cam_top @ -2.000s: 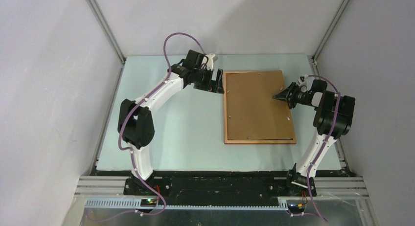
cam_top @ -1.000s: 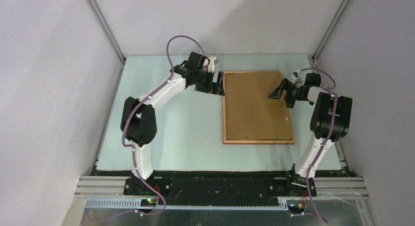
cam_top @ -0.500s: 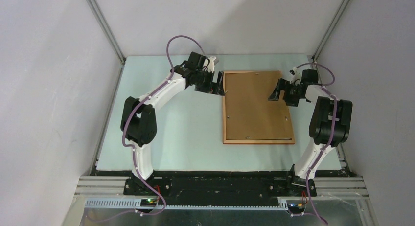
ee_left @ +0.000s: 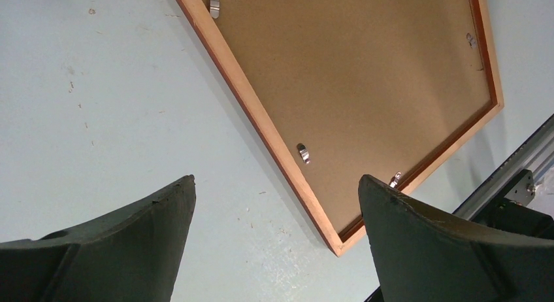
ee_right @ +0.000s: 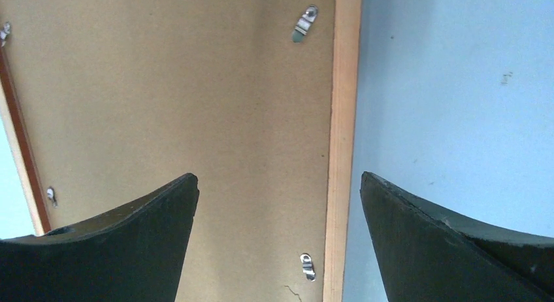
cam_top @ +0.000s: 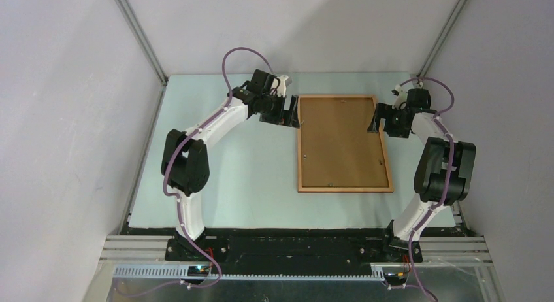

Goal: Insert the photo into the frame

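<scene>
Our left end effector [cam_top: 289,112] and right end effector [cam_top: 377,119], both spread apart, flank the face-down frame [cam_top: 299,159] on the table [cam_top: 228,178]; we judge them poised to grip its long rails.

Wooden frame [ee_right: 343,119]; matt, perhaps fibreboard, backing [ee_right: 196,86]; shiny metal clips [ee_right: 304,22].

A thin orange-brown wooden picture frame [cam_top: 345,189] lies flat on the pale green worktop [cam_top: 228,178], a plain brown backing board [cam_top: 340,145] filling it. The jaws of the left arm [cam_top: 215,122] hang at its far-left corner, and the jaws of the right arm [cam_top: 444,165] at its far-right corner.
</scene>
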Tool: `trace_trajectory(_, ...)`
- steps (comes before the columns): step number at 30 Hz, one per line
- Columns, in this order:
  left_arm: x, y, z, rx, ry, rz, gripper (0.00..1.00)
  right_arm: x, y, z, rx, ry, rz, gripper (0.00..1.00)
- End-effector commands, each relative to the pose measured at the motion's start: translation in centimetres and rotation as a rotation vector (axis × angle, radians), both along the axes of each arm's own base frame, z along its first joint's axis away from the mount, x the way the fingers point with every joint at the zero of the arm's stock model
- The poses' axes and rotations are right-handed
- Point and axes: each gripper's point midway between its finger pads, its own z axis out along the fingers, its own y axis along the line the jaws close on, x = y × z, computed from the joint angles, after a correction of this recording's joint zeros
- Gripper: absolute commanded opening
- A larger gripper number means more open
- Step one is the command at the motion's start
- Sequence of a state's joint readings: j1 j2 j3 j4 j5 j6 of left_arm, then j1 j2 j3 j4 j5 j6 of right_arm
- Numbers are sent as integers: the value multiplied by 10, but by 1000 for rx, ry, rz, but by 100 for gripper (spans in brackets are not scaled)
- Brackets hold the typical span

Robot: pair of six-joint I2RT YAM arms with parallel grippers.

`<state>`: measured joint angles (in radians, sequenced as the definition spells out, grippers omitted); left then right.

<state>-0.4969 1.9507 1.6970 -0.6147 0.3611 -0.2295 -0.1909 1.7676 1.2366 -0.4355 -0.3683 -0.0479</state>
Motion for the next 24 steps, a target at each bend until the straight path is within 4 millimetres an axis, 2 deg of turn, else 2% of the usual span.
trace_trajectory(1,2,6,23,-22,-51,29,98,12,-16,8,-82,-37,-30,97)
trace_trajectory(8,-1,10,31,-20,-74,32,98,14,-18,-16,-62,9,-38,87)
trace_trajectory(16,1,10,34,-20,-83,37,98,12,-18,-36,-58,57,-42,70)
trace_trajectory(24,-1,12,30,-10,-79,37,98,11,-22,-44,-60,87,-50,44)
